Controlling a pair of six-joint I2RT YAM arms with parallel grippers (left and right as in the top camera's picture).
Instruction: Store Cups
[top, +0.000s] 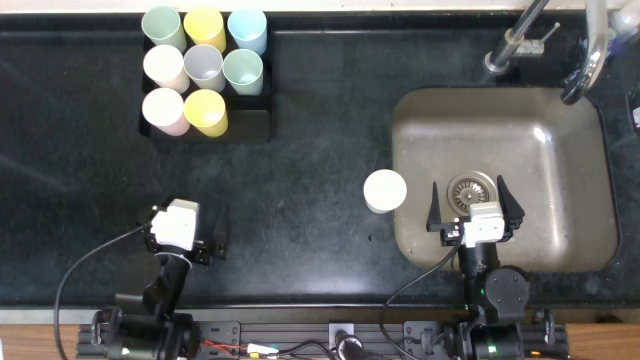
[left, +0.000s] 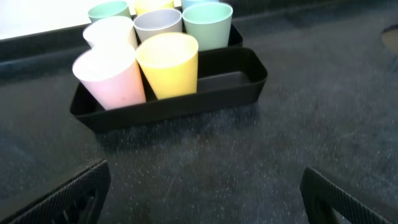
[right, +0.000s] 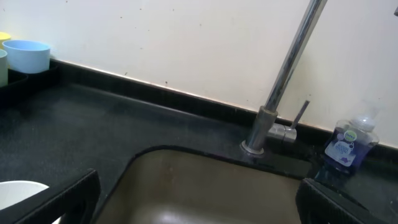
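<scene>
Open counter (top: 310, 170) spans the frame's middle; tray (top: 250, 122) upper left has one slot, seemingly free; cup (top: 384, 190) stands centre, beside sink (top: 420, 130).

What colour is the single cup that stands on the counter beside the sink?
The cup is white, clearest in the top view.

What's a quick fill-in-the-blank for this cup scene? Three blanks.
1. The black tray holds ___ cups.
2. The loose white cup stands on the counter beside the ___.
3. The right gripper has its jaws ___.
Missing words: eight; sink; open.
</scene>
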